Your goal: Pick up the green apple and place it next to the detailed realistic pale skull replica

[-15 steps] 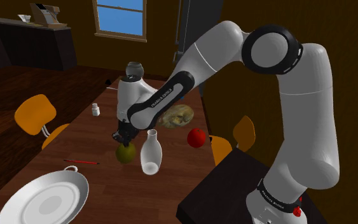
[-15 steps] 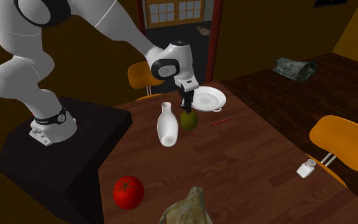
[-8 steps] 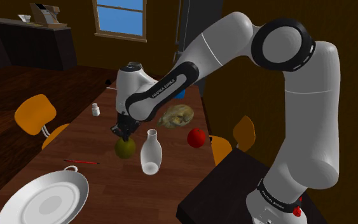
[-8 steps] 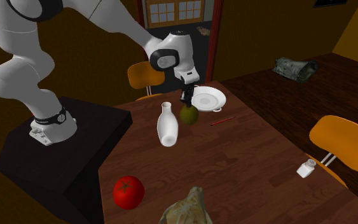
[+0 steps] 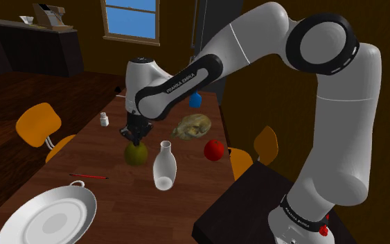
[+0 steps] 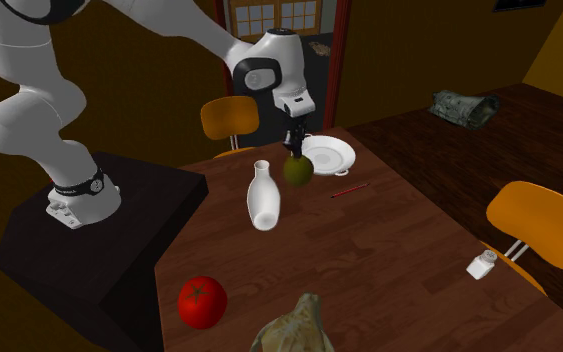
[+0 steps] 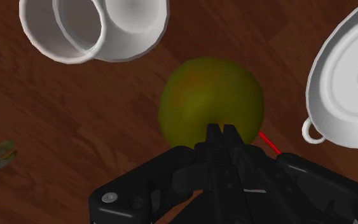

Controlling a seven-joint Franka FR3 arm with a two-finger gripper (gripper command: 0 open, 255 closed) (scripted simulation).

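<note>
**While the fingers pinch the apple's top, the pick-up is the step in hand**

Where the desk point(image 5: 117, 204) comes closest to the shoulder camera, a white plate point(image 5: 51, 222) sits at its near end. Next comes a white bottle point(image 5: 163, 165), standing up. Just past it is the green apple point(image 5: 136, 154), about the middle of the desk, with the gripper point(image 5: 135, 141) right on top of it. The two black fingers point(image 7: 214, 135) are pressed almost together at the apple's top. I think they pinch a small bit of it there. I cannot tell if the apple is off the desk yet.

A red tomato point(image 5: 214, 150) lies by the desk edge on the stand's side. Farther on is the pale skull replica point(image 5: 192, 127), toward the far end.

So the job looks to be at the pick-up step. Next, the arm must lift the apple up, carry it toward the far end, and set it on bare wood beside the skull without bumping it.
</note>
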